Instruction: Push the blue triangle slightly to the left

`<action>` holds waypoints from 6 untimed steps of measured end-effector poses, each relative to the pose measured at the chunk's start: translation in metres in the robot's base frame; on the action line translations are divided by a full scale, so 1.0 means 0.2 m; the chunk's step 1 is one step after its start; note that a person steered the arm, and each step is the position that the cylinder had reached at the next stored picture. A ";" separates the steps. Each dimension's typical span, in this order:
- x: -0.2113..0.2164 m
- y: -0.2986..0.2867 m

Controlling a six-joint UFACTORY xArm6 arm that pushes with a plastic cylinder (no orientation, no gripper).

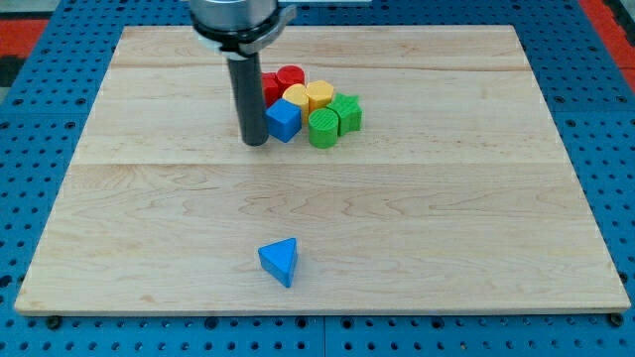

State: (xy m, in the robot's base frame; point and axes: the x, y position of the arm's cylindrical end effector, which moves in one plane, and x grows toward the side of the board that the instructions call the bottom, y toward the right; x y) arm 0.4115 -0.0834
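Camera view, no readable writing, blue triangle, my tip far above

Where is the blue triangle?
The blue triangle sits alone near the view's bottom, about mid-board, far below my tip and the pile of blocks.

a robotics lab bench: a wooden board on a blue perforated mounting plate.

Wooden worktop carries blue triangle alone near view's bottom; cluster near top: blue cube, red, yellow, green blocks.
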 end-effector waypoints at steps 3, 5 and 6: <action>0.64 0.49; 0.76 0.19; 0.80 0.10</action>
